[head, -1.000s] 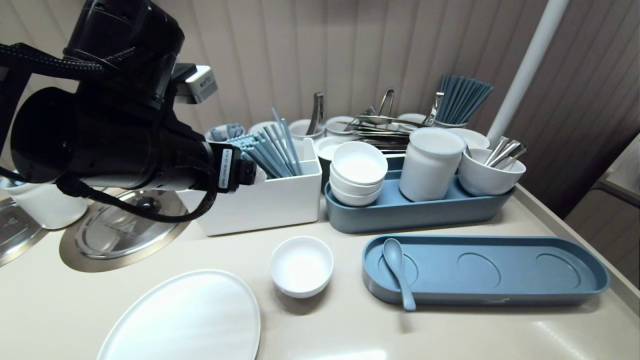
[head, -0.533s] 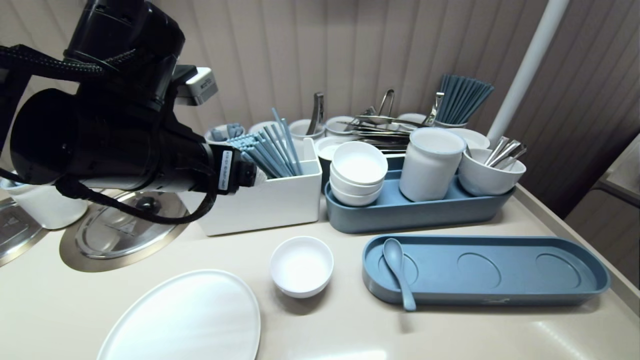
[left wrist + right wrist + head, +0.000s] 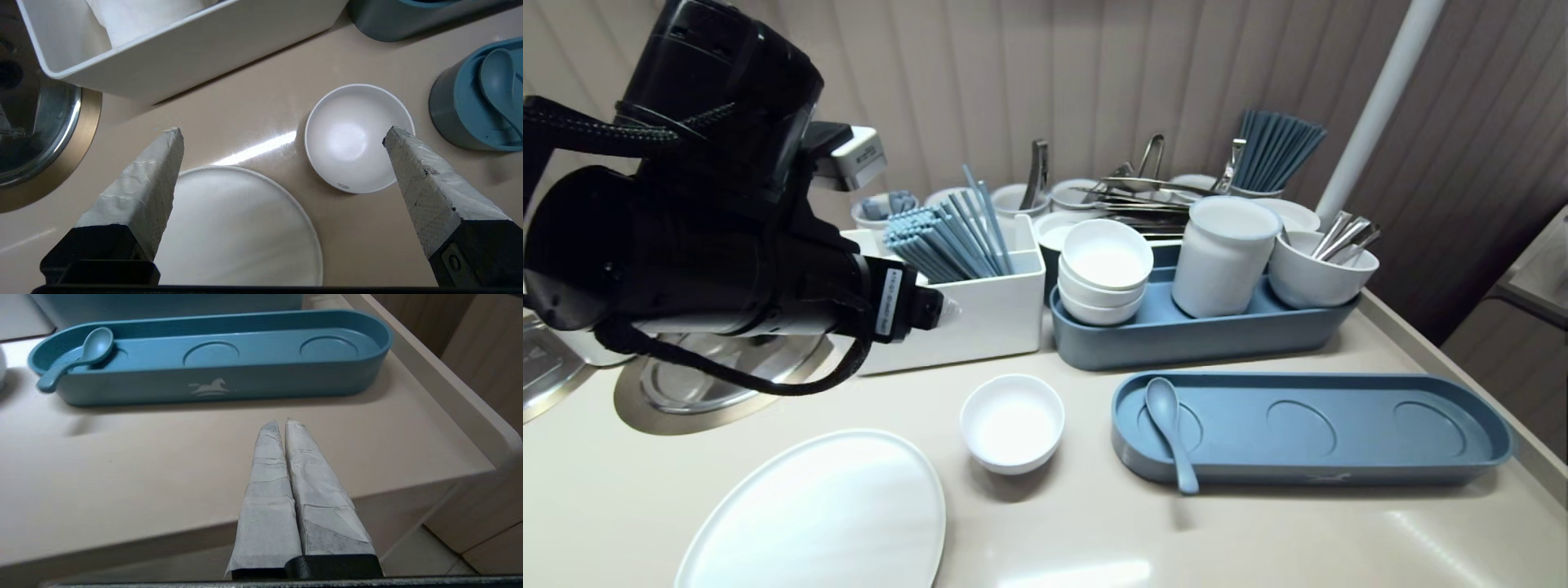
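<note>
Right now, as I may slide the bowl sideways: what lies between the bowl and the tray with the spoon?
Only bare counter; the bowl and tray stand apart. The head view shows it, the left wrist view too.

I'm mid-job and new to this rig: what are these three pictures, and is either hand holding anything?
It is a two-armed robot on wheels. The wide picture comes from its head, looking down on a counter; the black bulk at left is its left arm. The other two come from cameras on each wrist; the taped wedges are fingers. The left hand is open and empty, above a small white bowl and a white plate. The right hand is shut, empty, parked by the counter's edge before a blue tray holding a blue spoon. Behind stands a white box of chopsticks.
</note>
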You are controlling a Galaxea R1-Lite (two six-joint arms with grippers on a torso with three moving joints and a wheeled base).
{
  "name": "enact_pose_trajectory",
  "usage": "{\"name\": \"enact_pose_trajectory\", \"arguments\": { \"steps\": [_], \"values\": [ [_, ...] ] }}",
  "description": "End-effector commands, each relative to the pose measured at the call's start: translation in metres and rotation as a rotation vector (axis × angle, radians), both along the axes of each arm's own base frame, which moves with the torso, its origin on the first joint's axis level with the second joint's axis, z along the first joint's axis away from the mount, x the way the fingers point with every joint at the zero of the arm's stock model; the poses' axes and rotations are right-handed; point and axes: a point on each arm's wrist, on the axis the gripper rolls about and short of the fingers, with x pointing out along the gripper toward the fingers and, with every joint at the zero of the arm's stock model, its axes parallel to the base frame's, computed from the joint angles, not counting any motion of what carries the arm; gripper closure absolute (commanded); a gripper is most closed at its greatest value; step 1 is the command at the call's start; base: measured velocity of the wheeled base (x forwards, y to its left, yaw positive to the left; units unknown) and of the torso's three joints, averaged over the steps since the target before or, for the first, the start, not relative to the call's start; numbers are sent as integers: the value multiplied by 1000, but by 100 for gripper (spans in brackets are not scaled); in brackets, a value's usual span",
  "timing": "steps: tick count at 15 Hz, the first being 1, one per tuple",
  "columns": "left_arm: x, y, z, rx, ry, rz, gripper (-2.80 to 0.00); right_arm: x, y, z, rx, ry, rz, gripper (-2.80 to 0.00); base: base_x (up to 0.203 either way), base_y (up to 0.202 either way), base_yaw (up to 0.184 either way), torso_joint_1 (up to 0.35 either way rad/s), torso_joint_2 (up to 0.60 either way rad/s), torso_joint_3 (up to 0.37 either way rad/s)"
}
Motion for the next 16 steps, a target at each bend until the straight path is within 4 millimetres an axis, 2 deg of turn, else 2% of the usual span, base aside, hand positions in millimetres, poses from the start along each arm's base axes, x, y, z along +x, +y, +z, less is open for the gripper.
{"name": "enact_pose_trajectory", "arguments": {
  "steps": [1, 7, 12, 16],
  "values": [
    [1, -1, -1, 3, 5, 1, -280, 0, 0, 0, 0, 0, 0, 0, -178, 0, -3, 19, 15, -9],
    [1, -2, 0, -13, 3, 13, -280, 0, 0, 0, 0, 0, 0, 0, -19, 0, -1, 0, 0, 2],
    [-9, 1, 14, -54, -73, 14, -280, 0, 0, 0, 0, 0, 0, 0, 0, 0, 0, 0, 0, 0],
    [-5, -2, 10, -63, -60, 50, -280, 0, 0, 0, 0, -1, 0, 0, 0, 0, 0, 0, 0, 0]
  ]
}}
